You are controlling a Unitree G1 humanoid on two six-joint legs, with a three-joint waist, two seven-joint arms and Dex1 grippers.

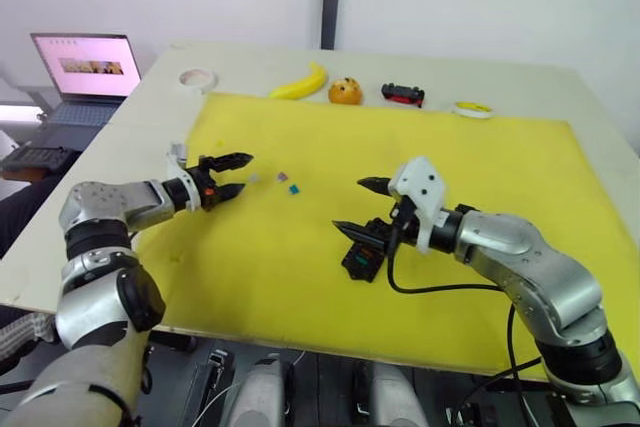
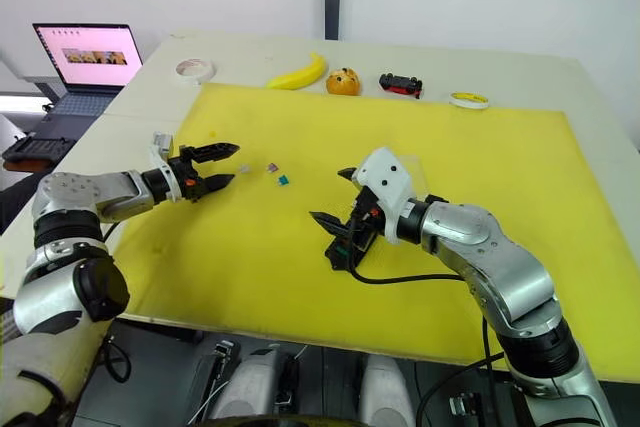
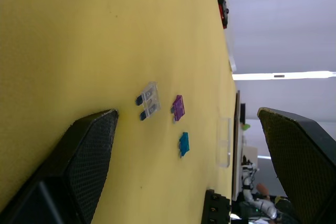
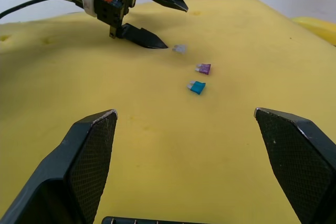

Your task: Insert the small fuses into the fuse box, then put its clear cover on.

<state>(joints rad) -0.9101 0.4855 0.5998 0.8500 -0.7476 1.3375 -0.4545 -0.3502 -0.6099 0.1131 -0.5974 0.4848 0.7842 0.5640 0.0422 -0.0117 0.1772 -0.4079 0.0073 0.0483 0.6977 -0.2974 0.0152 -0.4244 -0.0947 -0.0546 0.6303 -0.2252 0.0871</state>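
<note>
On the yellow mat (image 1: 480, 177) that covers most of the surface, three small fuses lie loose in a short row toward the left edge: a pale grey fuse (image 3: 148, 99), a purple fuse (image 3: 178, 108) and a teal fuse (image 3: 184, 144). The left gripper (image 1: 232, 175) hovers just beside the grey one, its fingers spread and holding nothing. Nearer the front edge of the mat, about mid-width, sits the fuse box (image 1: 362, 261), a small black block, with the right gripper (image 1: 358, 207) poised over it, fingers wide apart and empty. The clear cover (image 3: 223, 141) lies flat on the mat beyond the fuses, close to the box. Along the far edge of the surface stand a white tape roll (image 1: 198, 78), a banana (image 1: 298, 85), an orange (image 1: 345, 92) and a toy car (image 1: 402, 95).
</note>
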